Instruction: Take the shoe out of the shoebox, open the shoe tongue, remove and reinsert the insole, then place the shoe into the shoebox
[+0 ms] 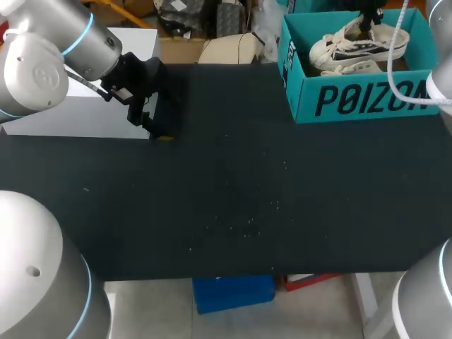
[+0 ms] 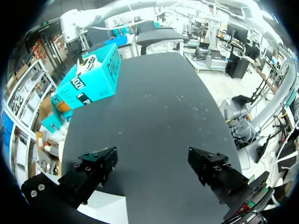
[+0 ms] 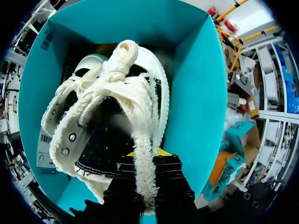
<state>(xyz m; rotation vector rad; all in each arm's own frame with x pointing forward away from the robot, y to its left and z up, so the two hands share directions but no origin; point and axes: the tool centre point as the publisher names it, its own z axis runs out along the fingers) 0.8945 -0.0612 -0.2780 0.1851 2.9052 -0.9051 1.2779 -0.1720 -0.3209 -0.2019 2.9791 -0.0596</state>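
R fingers [image 3: 125,183] clamped on shoe [image 3: 110,91] by its frayed edge. Shoe sits in teal box [image 3: 187,93], dark print on side, at surface [image 1: 233,198] far-right corner. L fingers [image 2: 93,169] wide apart, holding nothing, over surface's left.

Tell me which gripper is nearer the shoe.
Right. The right gripper is down in the teal shoebox, shut on the frayed edge of the shoe. The left gripper hangs open at the opposite side of the table, well away.

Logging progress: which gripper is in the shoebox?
The right gripper, shut on the shoe inside the shoebox; the left gripper hangs open over the table.
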